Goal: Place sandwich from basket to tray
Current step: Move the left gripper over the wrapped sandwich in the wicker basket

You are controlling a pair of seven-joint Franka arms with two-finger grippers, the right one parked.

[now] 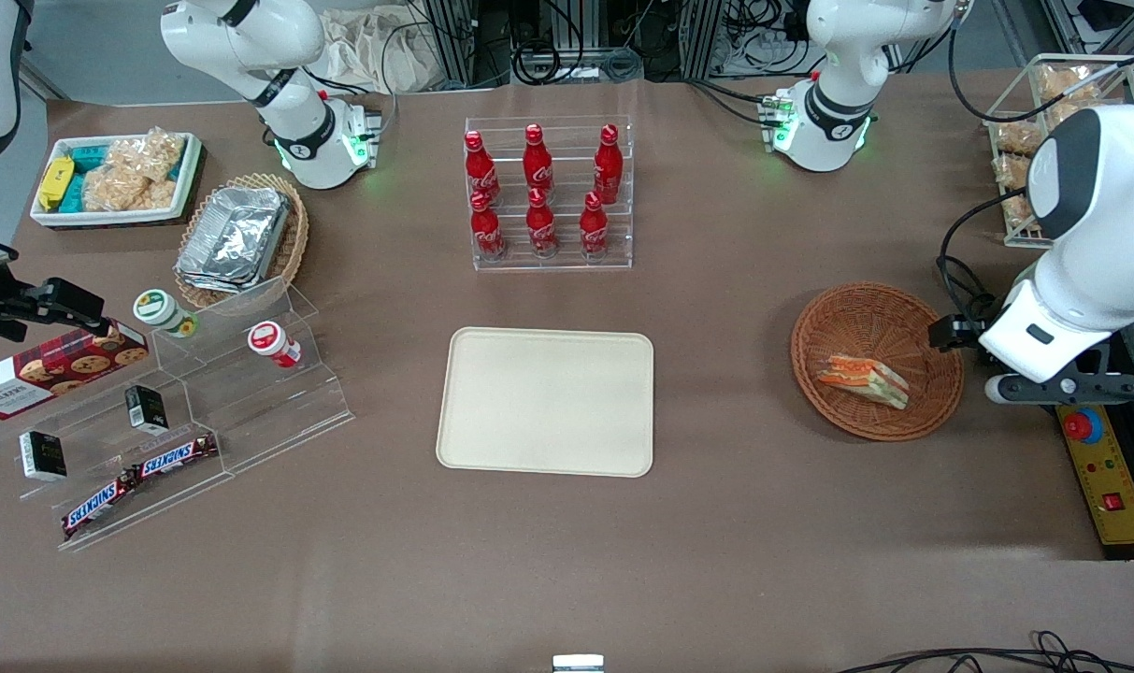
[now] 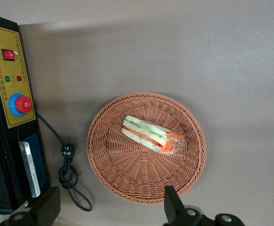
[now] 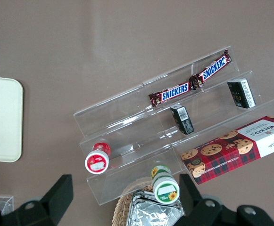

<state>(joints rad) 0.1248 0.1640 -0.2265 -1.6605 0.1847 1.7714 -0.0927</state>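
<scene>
The sandwich (image 1: pixel 864 378), a small wedge of pale bread with orange and green layers, lies in the round reddish-brown wicker basket (image 1: pixel 847 318). It shows clearly in the left wrist view (image 2: pixel 151 134), in the middle of the basket (image 2: pixel 122 174). My left gripper (image 1: pixel 1015 365) hovers above the table by the basket's rim, toward the working arm's end. It is open and empty (image 2: pixel 108 209), with the fingers wide apart. One finger (image 2: pixel 173 205) is over the basket's edge. The cream-beige tray (image 1: pixel 546 402) lies empty at the table's middle.
A black and yellow control box (image 1: pixel 1104 481) with a red button and a coiled black cable (image 2: pixel 68 172) sits beside the basket. A clear rack of red bottles (image 1: pixel 548 192) stands farther back than the tray. Acrylic snack shelves (image 1: pixel 183 411) lie toward the parked arm's end.
</scene>
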